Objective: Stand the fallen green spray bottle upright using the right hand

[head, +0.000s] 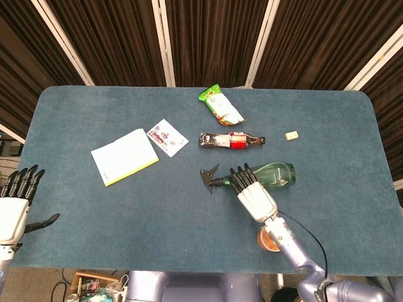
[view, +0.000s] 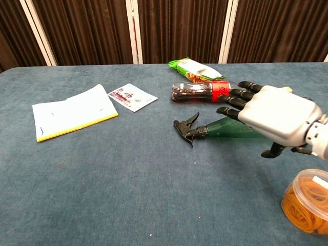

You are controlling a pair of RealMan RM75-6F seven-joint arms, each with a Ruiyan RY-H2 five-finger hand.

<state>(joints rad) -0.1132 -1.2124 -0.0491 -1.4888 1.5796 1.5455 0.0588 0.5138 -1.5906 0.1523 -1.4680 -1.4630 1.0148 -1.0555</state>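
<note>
The green spray bottle (head: 277, 174) lies on its side on the blue table, its black trigger head (head: 209, 175) pointing left. In the chest view only the bottle's neck end (view: 225, 129) and trigger head (view: 187, 127) show past the hand. My right hand (head: 253, 195) hovers over the bottle's narrow half, fingers spread and stretched forward, holding nothing. From the chest view the right hand (view: 274, 116) covers most of the bottle's body. My left hand (head: 14, 211) stays open at the table's left front edge.
A cola bottle (head: 230, 140) lies just behind the spray bottle, with a snack bag (head: 220, 105) further back. A notebook (head: 124, 156), a card (head: 167, 137) and a small eraser (head: 291, 134) lie around. A tub of rubber bands (view: 306, 201) sits under my right forearm.
</note>
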